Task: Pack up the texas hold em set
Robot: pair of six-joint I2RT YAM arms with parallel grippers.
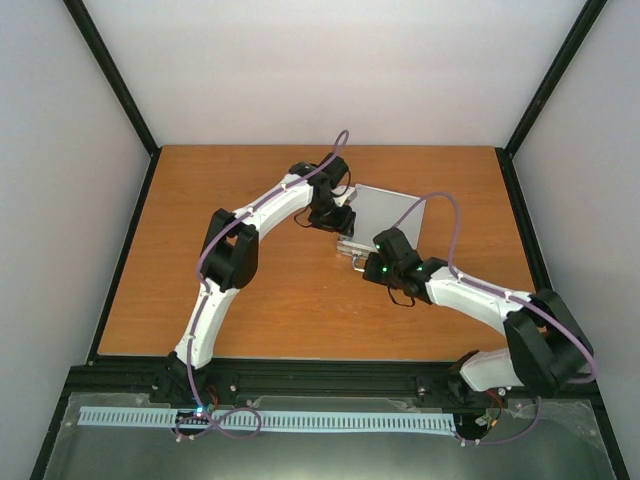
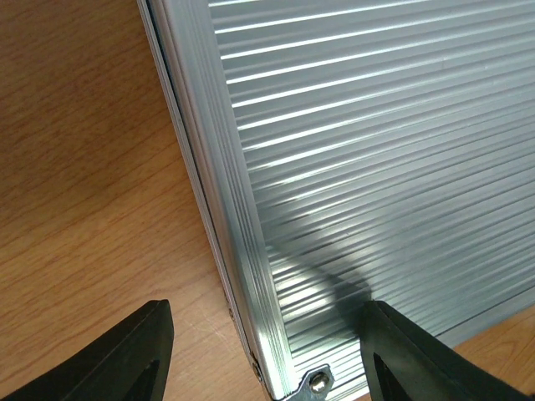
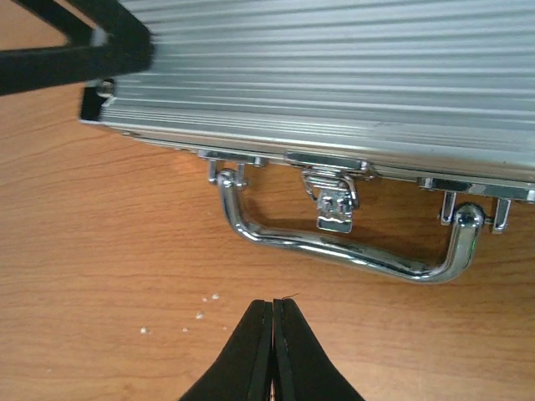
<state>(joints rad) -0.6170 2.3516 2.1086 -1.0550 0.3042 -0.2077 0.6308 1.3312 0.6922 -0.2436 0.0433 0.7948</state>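
Top external view: the silver case (image 1: 388, 213) lies flat and closed on the tabletop (image 1: 200, 190), a little toward 2 o'clock from the middle of the wood. Its chrome handle (image 1: 349, 252) juts from the edge facing 7 o'clock. No cards, chips or tokens are in sight.

The left end effector (image 1: 336, 214) sits at the case's 9 o'clock corner. In the left wrist view this end effector (image 2: 266, 334) is spread wide and holds nothing. One finger (image 2: 125, 359) is over bare wood at 7 o'clock, the other (image 2: 418, 359) over the ribbed lid at 5 o'clock, and the case's edge runs between them. Whether either finger touches the case cannot be told.

In the right wrist view the right end effector (image 3: 273, 313) has its fingers pressed together with nothing between them. It is over the wood at 6 o'clock of the handle (image 3: 334, 248), near it but apart. The latch (image 3: 333, 203) hangs at the middle of the edge, above the handle's bar.
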